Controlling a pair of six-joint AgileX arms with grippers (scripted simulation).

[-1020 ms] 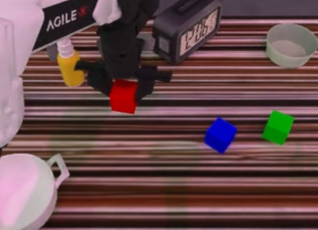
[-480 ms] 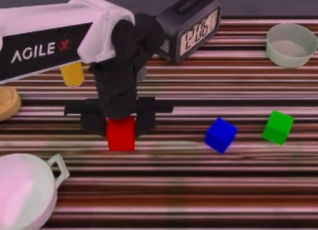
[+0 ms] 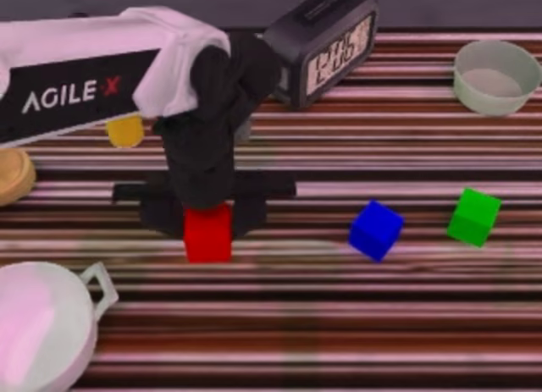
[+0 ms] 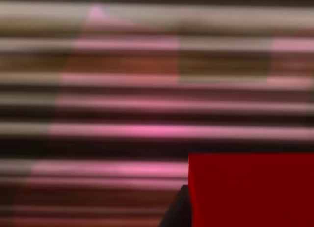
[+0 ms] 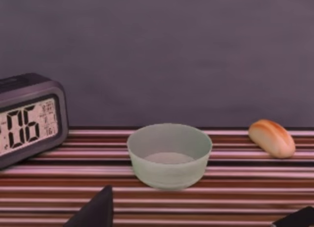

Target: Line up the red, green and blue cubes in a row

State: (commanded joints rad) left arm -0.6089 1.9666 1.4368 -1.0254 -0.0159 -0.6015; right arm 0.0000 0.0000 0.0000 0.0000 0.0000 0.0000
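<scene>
Left gripper (image 3: 207, 216) still pinches small bright red cube (image 3: 207, 233), now slightly lower vs 0.5 s ago; right gripper's fingers: cannot tell.

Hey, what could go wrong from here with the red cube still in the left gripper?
1. The left gripper is shut on the red cube, well left of the blue cube; released here, the row may end up gappy.
2. The blue cube sits turned against the stripes and lower than the green cube, so the line may come out crooked.
3. The arm's black wrist hides the clock's left edge; a careless lift might clip it.
</scene>
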